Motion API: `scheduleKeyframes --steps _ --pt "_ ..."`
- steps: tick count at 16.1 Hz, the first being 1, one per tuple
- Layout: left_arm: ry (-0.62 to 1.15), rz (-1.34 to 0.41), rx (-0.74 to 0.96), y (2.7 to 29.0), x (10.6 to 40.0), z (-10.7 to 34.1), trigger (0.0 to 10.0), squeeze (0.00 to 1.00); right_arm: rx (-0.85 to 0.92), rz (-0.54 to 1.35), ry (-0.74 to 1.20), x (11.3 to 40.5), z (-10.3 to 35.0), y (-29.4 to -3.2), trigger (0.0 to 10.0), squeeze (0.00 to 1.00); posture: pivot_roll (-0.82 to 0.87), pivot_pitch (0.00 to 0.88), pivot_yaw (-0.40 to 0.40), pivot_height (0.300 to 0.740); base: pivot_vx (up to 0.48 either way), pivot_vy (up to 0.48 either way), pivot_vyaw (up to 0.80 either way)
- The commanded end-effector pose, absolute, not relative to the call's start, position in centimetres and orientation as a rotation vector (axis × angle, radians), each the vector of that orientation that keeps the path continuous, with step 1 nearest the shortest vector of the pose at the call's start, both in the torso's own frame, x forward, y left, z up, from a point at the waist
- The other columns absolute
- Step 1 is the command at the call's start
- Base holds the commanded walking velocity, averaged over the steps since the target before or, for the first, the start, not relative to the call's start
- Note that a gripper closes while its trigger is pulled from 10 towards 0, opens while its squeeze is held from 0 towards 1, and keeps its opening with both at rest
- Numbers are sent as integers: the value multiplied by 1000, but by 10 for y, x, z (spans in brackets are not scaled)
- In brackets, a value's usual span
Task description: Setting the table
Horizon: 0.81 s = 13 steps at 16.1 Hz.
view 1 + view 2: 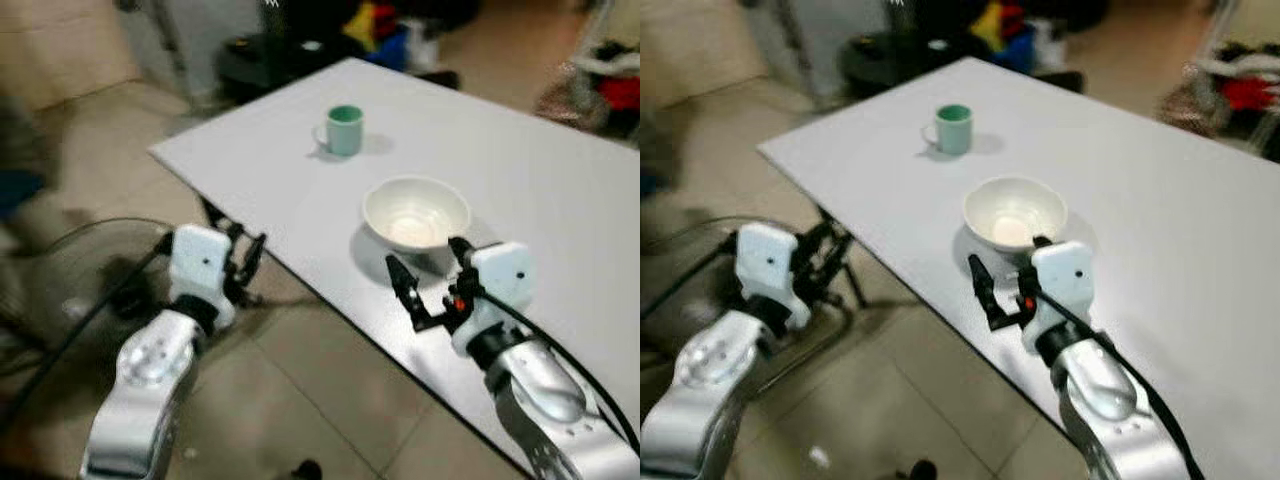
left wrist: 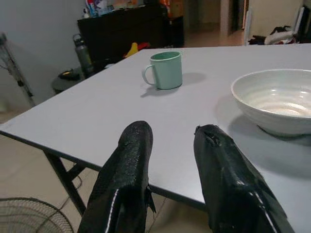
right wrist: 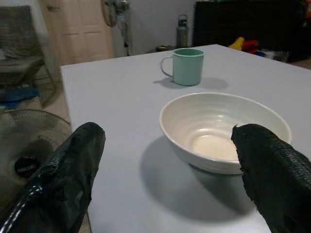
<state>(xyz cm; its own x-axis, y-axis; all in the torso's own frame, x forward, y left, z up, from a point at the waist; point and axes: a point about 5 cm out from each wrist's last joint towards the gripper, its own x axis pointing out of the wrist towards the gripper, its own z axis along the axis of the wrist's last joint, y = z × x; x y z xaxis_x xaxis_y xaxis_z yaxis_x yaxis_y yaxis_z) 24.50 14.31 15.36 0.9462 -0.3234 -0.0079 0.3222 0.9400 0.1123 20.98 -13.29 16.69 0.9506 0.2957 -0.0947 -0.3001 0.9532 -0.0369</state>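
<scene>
Bowl sitting near table edge, just beyond right gripper hovering wide open, empty; left gripper hanging slightly open off-table.

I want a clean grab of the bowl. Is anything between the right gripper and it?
Nothing visible. The right gripper hovers open over the table, close in front of the white bowl, with bare tabletop between. The green mug stands well beyond the bowl.
</scene>
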Motion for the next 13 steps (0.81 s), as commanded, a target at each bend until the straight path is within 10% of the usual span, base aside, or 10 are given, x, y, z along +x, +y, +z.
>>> scheduleKeyframes --steps 1,13 --pt "-18 -303 138 148 245 155 10000 0 -34 308 94 211 165 -132 10000 0 68 0 66 740 0 0 800" --pt "7 -296 117 154 240 156 10000 0 7 314 117 211 161 -129 10000 0 96 0 51 740 0 216 698"
